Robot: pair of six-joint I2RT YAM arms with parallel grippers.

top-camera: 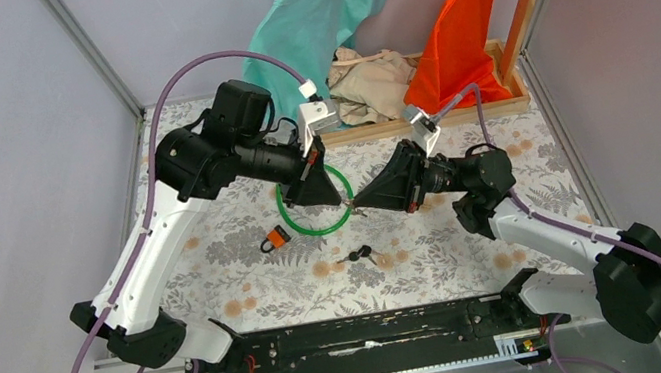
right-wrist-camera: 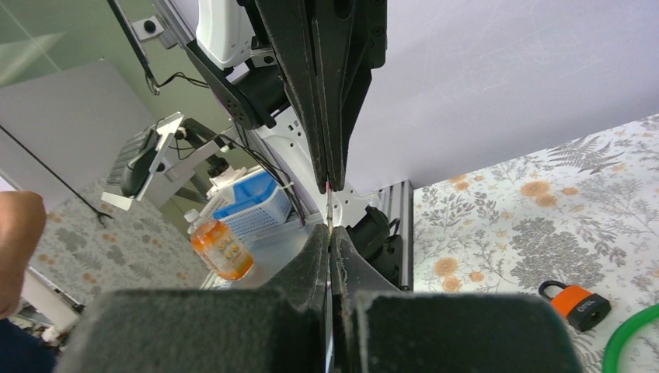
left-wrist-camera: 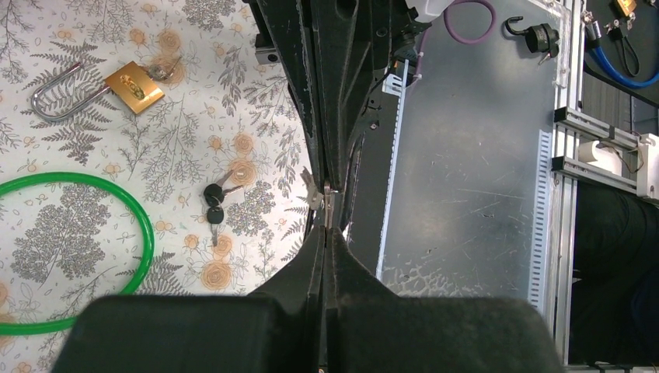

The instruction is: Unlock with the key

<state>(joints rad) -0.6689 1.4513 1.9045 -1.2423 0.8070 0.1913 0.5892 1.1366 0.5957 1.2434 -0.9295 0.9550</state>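
Furthest left, the padlock (top-camera: 277,239) lies flat on the floral cloth (top-camera: 475,223), and nothing touches it. Just right of it is the green ring (left-wrist-camera: 149,247). The left gripper (top-camera: 319,188) hangs over that ring with its fingers pressed together and a small silver key between them. We judge it is handing this key to the right gripper; the padlock sits near it, toward the bases. Next come the keys (left-wrist-camera: 213,193), a small black-headed bunch lying loose on the cloth, apart from the padlock and nearer the bases than either gripper. On the right, the right gripper (top-camera: 362,205) points leftward, its fingers likewise closed on the small key. The keys lie near it, just below its tip in the top view.
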